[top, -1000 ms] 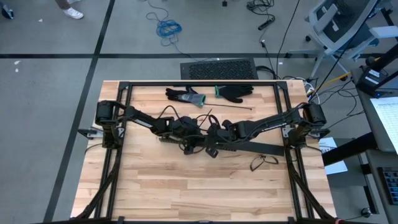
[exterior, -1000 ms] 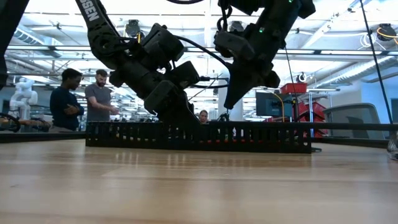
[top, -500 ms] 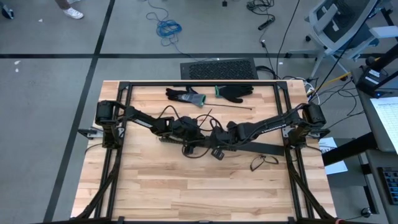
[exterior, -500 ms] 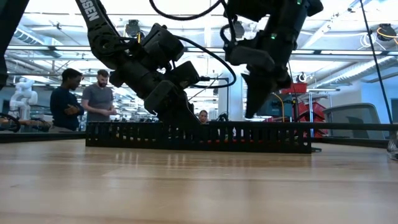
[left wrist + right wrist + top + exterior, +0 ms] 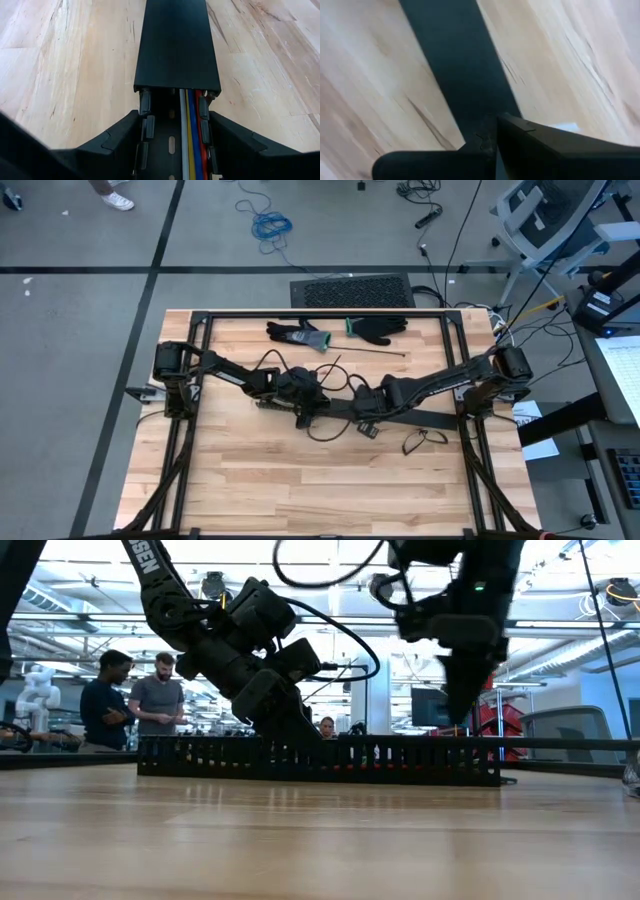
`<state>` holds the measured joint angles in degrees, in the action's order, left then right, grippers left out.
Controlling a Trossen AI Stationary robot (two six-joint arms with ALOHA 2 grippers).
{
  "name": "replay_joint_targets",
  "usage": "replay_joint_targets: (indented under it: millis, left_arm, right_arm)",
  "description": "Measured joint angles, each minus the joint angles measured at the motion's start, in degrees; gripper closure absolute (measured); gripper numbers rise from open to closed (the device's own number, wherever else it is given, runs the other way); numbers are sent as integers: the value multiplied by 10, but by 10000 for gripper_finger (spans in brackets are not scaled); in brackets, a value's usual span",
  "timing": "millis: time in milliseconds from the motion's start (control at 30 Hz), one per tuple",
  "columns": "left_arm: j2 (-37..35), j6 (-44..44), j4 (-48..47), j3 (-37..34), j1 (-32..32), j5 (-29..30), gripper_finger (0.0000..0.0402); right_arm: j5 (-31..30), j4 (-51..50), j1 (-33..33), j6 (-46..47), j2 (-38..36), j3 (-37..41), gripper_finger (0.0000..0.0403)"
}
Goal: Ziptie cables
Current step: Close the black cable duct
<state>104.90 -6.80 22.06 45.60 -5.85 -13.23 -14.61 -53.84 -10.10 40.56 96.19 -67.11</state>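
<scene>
The cables [image 5: 191, 135], white, yellow, blue and red strands side by side, lie lengthwise inside the black slotted duct [image 5: 400, 417], which runs across the middle of the table [image 5: 330, 480], roughly parallel to its far and near edges. In the left wrist view their long axis points straight ahead from that arm's fingers, running under the duct cover [image 5: 177, 45] that closes the channel just beyond. The left gripper [image 5: 172, 132] is the nearer one: it sits at the duct's open stretch toward the table's left side, its two fingers [image 5: 117, 137] about half apart and standing on either side of the duct's slotted walls. They appear to straddle or brace the duct rather than pinch the cables, though whether the pads actually press the walls cannot be told. The right gripper [image 5: 460, 705] hangs above the covered part of the duct toward the right side, clear of it in the low view, its fingers fully closed with nothing visible between them. A long black ziptie [image 5: 372, 354] lies on the wood nearer the far edge, just in front of the two gloves [image 5: 340, 330], well apart from both grippers. The judgement is that another ziptie is already at the duct by the left gripper, its thin free tail sticking out there.
</scene>
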Motion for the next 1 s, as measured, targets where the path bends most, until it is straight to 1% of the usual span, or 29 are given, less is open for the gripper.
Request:
replay_joint_targets:
  millis: [100,233,533,900,1000]
  left_arm:
    - [0,0,0,0,0,0,184]
    - [0,-9,-1,0,0,0,184]
    - [0,-11,0,0,0,0,184]
    - [0,-11,-1,0,0,1,184]
    - [0,-11,-1,0,0,1,184]
  right_arm:
    - [1,-55,-8,10,-7,0,403]
    - [10,-79,-13,10,-6,0,403]
    - [11,-64,-13,0,-3,0,403]
    - [1,-28,-13,-40,55,-2,403]
    - [1,-12,-8,-44,60,-2,403]
